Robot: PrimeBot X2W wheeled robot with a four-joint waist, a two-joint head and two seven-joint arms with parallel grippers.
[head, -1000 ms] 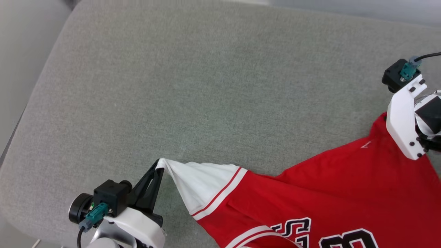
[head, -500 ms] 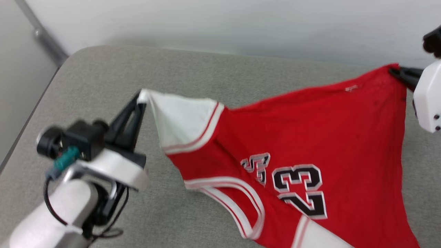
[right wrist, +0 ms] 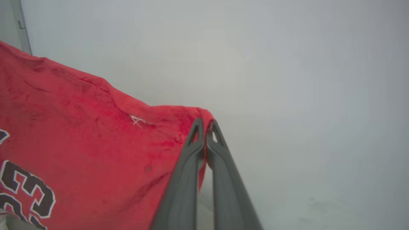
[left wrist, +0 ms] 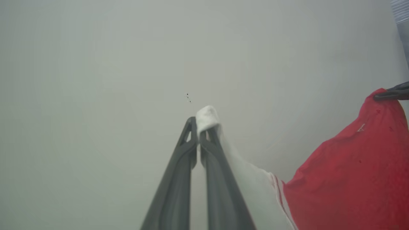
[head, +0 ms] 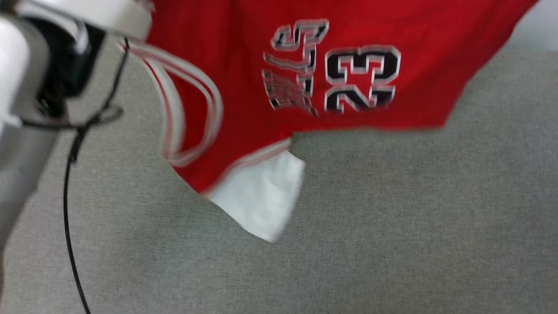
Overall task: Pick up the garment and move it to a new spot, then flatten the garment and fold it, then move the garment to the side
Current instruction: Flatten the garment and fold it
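The red sports jersey with white sleeve panels [head: 244, 65] hangs in the air, stretched between the two arms above the grey fabric cushion [head: 392, 226]. The left end effector [left wrist: 200, 127] has its two long dark fingers pressed together on a bunched tip of white sleeve cloth, which pokes out just past the fingertips. From there the white fabric runs down to the red-and-white stripe trim [left wrist: 278, 188] and the red body. The right end effector [right wrist: 205, 127] pinches a red corner of the jersey's edge, with the cloth caught between its closed fingers.

The head view is blurred. In it the black white-outlined numerals 23 [head: 362, 78] show on the chest and a loop of striped trim [head: 216, 113] sags at the left. The other white sleeve [head: 261, 200] dangles lowest over the cushion, and I cannot tell whether it touches. The pale left forearm [head: 22, 87] and a black cable [head: 67, 209] stand at the left edge. A plain pale wall [left wrist: 96, 80] lies behind both end effectors.
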